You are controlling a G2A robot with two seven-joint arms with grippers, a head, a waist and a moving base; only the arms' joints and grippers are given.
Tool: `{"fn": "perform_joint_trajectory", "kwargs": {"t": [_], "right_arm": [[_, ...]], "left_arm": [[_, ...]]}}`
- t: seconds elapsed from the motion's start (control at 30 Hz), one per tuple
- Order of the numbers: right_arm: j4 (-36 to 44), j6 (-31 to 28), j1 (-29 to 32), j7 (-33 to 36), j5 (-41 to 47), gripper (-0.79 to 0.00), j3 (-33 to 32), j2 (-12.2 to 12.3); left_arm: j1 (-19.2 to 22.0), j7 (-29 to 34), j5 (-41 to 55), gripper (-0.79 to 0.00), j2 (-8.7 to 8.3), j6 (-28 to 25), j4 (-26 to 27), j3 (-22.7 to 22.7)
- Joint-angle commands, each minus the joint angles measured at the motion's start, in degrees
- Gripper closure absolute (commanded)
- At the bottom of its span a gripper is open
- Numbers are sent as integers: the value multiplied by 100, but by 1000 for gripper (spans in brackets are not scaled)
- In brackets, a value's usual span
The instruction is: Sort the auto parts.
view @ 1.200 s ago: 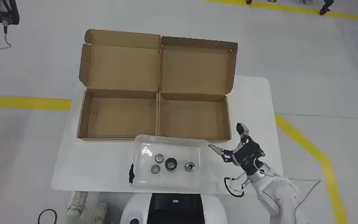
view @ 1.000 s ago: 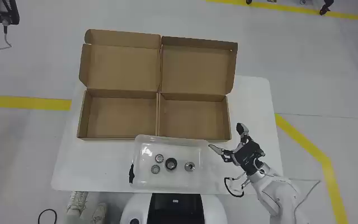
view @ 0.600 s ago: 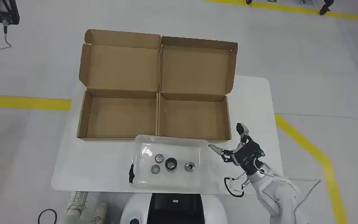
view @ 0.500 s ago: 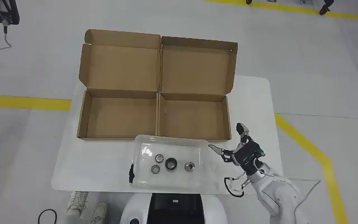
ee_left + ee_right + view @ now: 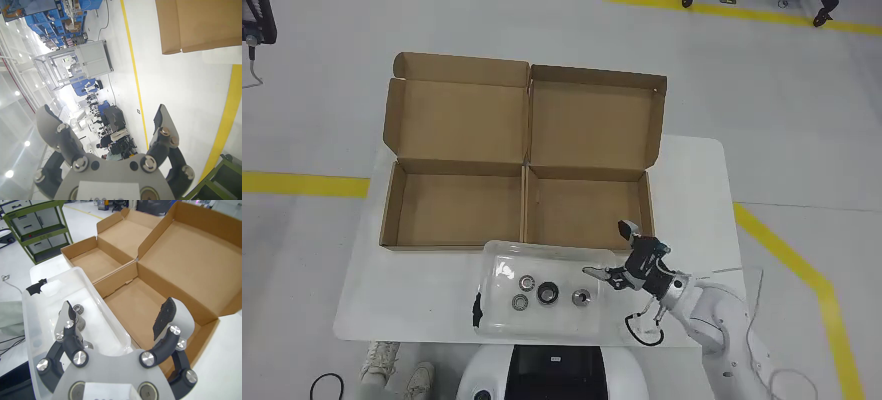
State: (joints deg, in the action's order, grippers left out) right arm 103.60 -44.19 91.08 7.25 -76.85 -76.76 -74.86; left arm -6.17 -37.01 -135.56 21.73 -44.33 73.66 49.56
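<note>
Right pincer [image 5: 605, 250] shifted over clear plastic tray [image 5: 552, 248] | spread wide | round metal parts [image 5: 548, 293] inside

- Clear, glossy, smooth plastic for the tray [image 5: 542, 247].
- Bright, polished bare metal on the auto parts [image 5: 548, 293].
- Matt brown cardboard, plain and dull, for the boxes [image 5: 454, 208].
- Smooth matt grey shells, rough black pads [image 5: 164, 317] and shiny screws on the right gripper [image 5: 118, 302].
- Smooth white top on the table [image 5: 692, 200].
</note>
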Motion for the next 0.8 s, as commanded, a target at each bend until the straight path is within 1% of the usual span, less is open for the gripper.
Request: {"fn": "perform_joint_trajectory", "kwargs": {"t": [0.0,0.07,0.17,0.37,0.6,0.77], "right_arm": [[-274,-229,-292,310,232,-785,200,-4],[-459,-454,-499,484,427,-785,375,-7],[-607,-725,-767,564,590,-785,555,-3],[-545,-1351,-1118,316,292,-785,854,34],[-508,-1381,-1407,-200,-289,-785,1482,137],[-508,-1381,-1407,-200,-289,-785,1482,137]], "left_arm": [[0,0,0,-785,0,0,0,0],[0,0,0,-785,0,0,0,0],[0,0,0,-785,0,0,0,0],[0,0,0,-785,0,0,0,0],[0,0,0,-785,0,0,0,0],[0,0,0,-785,0,0,0,0]]}}
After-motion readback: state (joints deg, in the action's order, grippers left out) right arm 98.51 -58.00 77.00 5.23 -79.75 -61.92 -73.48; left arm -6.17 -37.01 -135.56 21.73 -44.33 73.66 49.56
